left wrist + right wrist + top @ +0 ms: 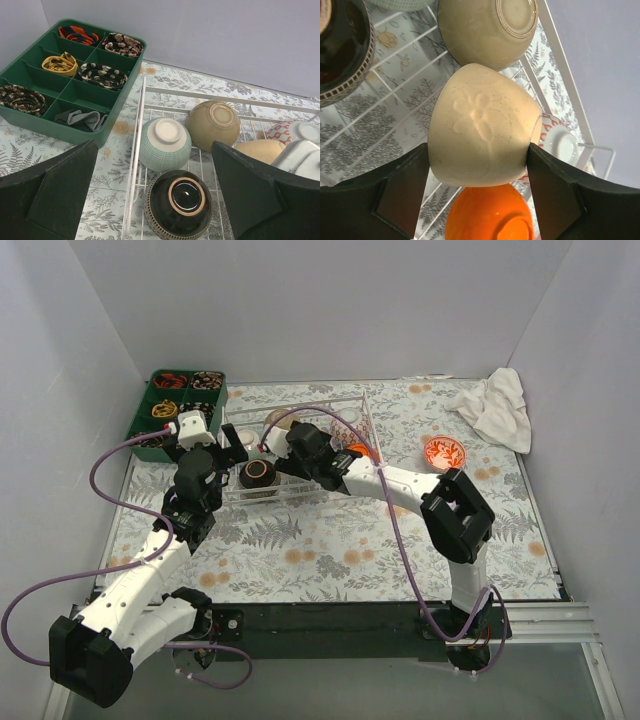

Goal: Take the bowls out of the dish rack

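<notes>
The white wire dish rack holds several upturned bowls. My right gripper is shut on the cream bowl, with one finger pressed on each side. An orange bowl sits just below it, an olive-tan bowl beyond it and a red-patterned bowl beside it. My left gripper hangs open over the rack's left end, its fingers both to the left of the dark brown bowl. A pale green bowl lies just behind that one. Another red-patterned bowl stands upright on the mat right of the rack.
A green compartment tray of small coiled items sits close against the rack's left side. A crumpled white cloth lies in the far right corner. White walls close in the table on three sides.
</notes>
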